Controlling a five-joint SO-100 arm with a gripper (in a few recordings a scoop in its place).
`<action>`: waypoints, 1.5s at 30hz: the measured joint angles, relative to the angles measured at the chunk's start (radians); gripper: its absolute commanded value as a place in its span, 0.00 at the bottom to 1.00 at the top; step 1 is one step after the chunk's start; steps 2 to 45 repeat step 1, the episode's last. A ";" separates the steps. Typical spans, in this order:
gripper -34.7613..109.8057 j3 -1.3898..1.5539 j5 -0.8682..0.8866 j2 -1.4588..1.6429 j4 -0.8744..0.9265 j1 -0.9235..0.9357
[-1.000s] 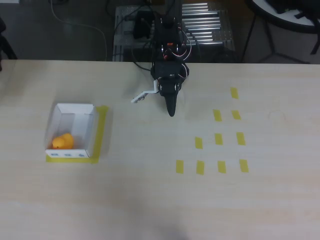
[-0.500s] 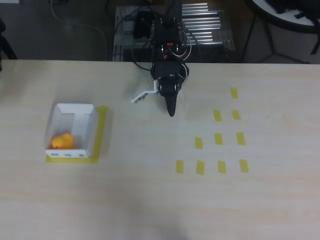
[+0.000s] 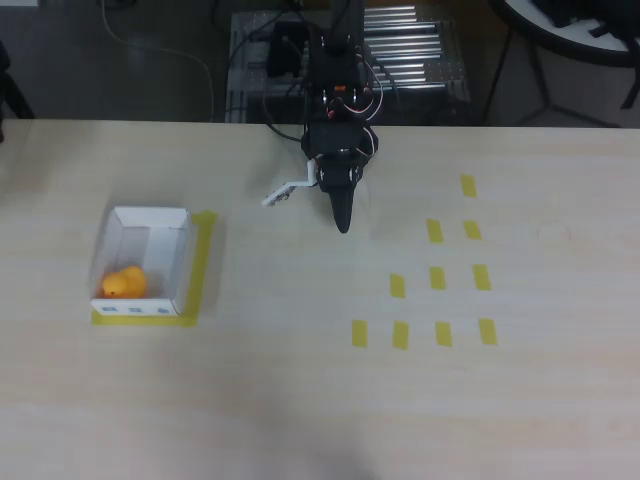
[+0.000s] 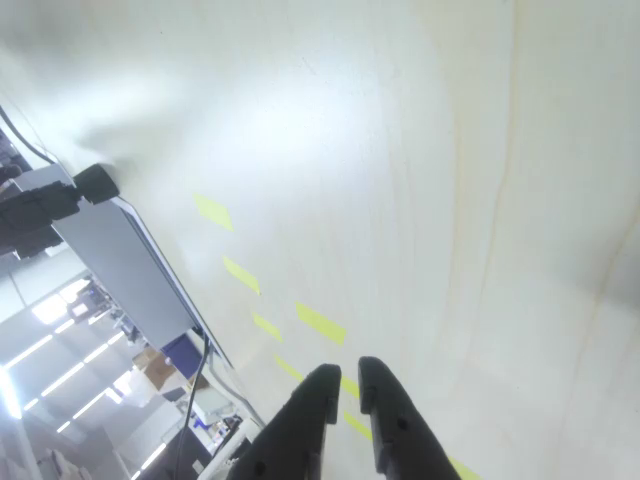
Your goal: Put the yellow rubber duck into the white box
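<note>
Sitting inside the shallow white cardboard box, the small orange-yellow rubber duck lies well left of the black gripper, whose fingers look pressed together, apparently empty.

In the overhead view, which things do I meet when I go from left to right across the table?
White box with the duck inside it, then the gripper, then the group of yellow tape marks.

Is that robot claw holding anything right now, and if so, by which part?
Nothing is held. The gripper has its fingers nearly together and bare, while the yellow rubber duck sits in the white box.
</note>
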 measured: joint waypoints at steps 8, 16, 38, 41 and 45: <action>0.24 0.000 0.000 0.000 0.000 0.000; 0.24 0.000 0.000 0.000 0.000 0.000; 0.24 0.000 0.000 0.000 0.000 0.000; 0.24 0.000 0.000 0.000 0.000 0.000; 0.24 0.000 0.000 0.000 0.000 0.000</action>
